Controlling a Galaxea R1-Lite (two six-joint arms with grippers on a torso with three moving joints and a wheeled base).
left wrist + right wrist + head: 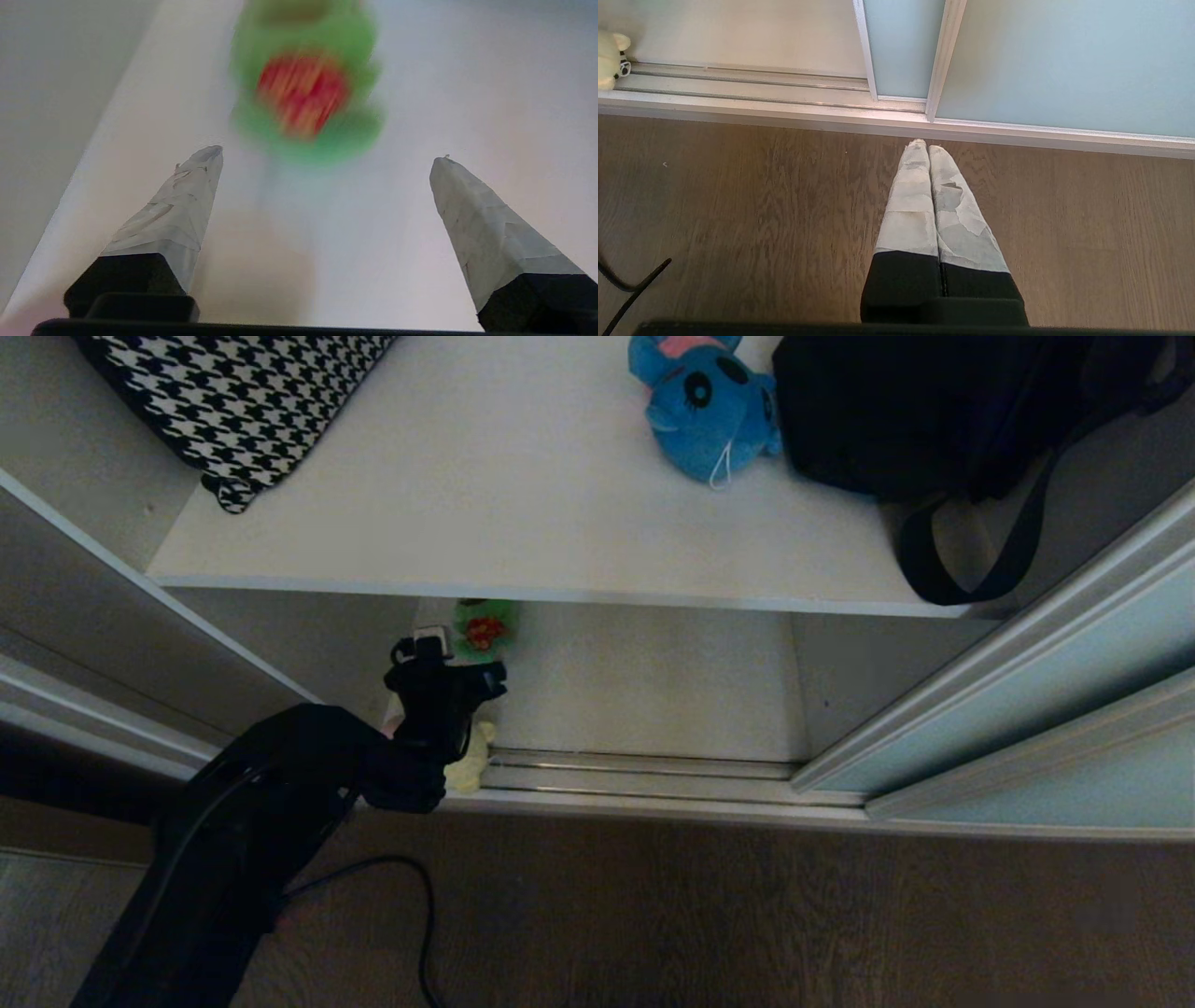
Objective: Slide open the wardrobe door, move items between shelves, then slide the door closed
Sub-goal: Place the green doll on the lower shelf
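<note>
Plush toys sit apart: blue one (707, 406) on our upper shelf (523, 523), yellow one (470, 761) beside our left end effector (327, 161), spread wide and empty. Our right end effector (928, 147) is pressed closed above the floor (738, 210)

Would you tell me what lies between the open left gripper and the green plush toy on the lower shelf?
Nothing: in the left wrist view only bare lower shelf separates the left gripper from the green plush toy.
</note>
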